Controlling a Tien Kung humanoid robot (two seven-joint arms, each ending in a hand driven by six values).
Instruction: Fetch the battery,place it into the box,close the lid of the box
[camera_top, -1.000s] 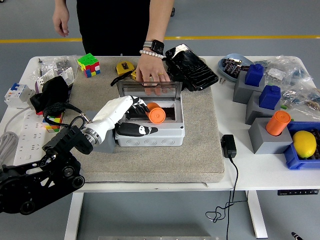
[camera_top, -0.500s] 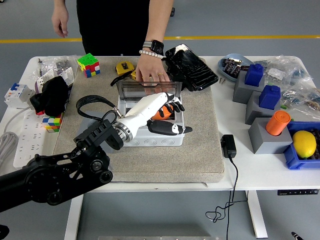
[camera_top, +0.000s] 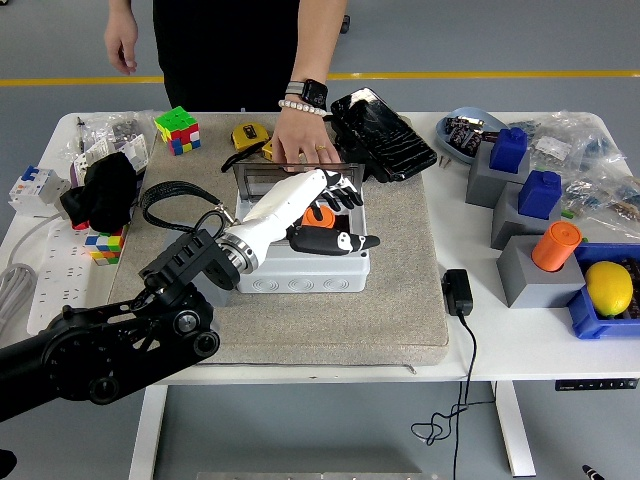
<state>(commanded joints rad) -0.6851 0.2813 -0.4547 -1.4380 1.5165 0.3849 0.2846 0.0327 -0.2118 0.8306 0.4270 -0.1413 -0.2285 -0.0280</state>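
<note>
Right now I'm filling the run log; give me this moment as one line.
left hand: open, over box | battery: inside box | lid: up, person's hand on it | right hand: not in view

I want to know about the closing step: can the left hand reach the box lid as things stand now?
Probably yes. The left hand is over the open box, its fingertips near the upright lid. But a person's hand rests on the lid's top edge and may block it.
</note>
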